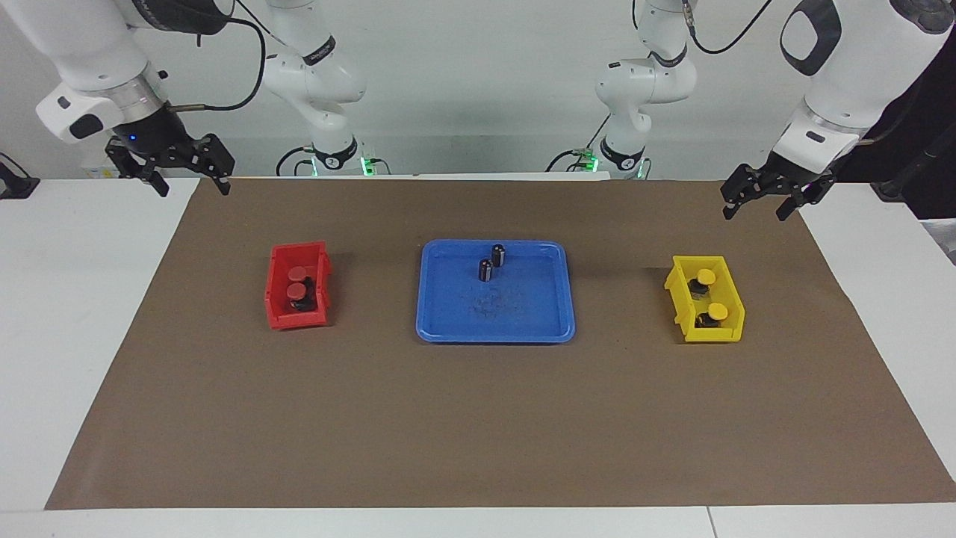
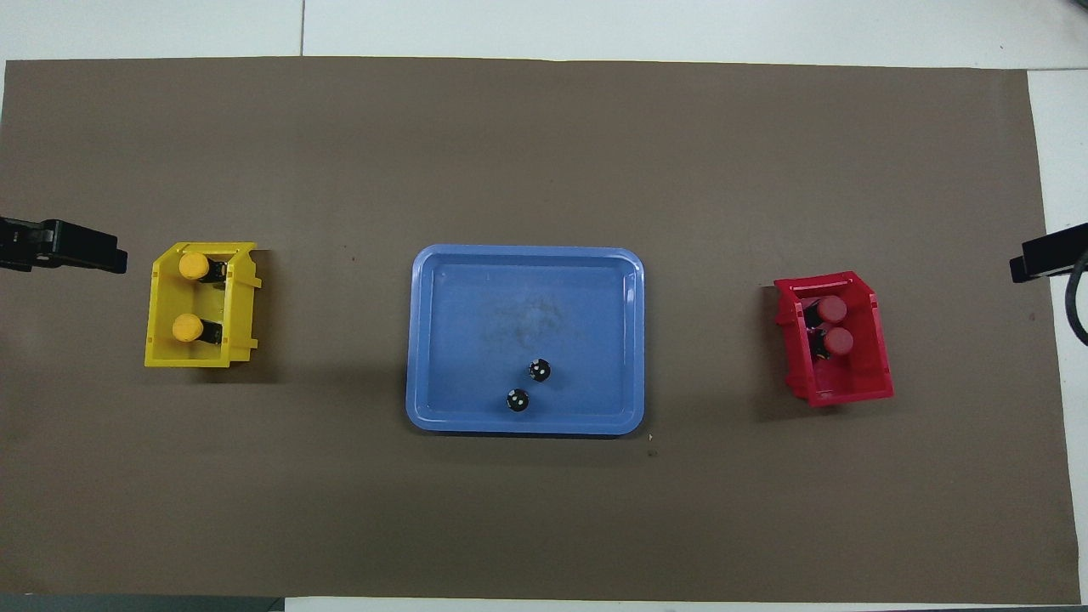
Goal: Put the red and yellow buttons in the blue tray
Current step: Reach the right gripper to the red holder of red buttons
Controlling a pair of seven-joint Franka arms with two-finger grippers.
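The blue tray (image 1: 523, 314) (image 2: 476, 323) lies at the table's middle. Two red buttons (image 1: 298, 273) (image 1: 296, 290) (image 2: 831, 308) (image 2: 837, 341) sit in a small red bin (image 1: 278, 302) (image 2: 850, 395) toward the right arm's end. Two yellow buttons (image 1: 705, 277) (image 1: 718, 311) (image 2: 194, 266) (image 2: 186, 327) sit in a small yellow bin (image 1: 681, 299) (image 2: 160, 340) toward the left arm's end. My right gripper (image 1: 192, 183) (image 2: 1033, 262) hangs open and empty over the mat's edge near the red bin. My left gripper (image 1: 754, 209) (image 2: 93, 253) hangs open and empty over the mat's edge near the yellow bin.
Two black cylinders (image 1: 498, 255) (image 1: 485, 270) (image 2: 539, 370) (image 2: 517, 400) stand upright in the blue tray, in the part nearer to the robots. A brown mat (image 1: 478, 418) covers most of the white table.
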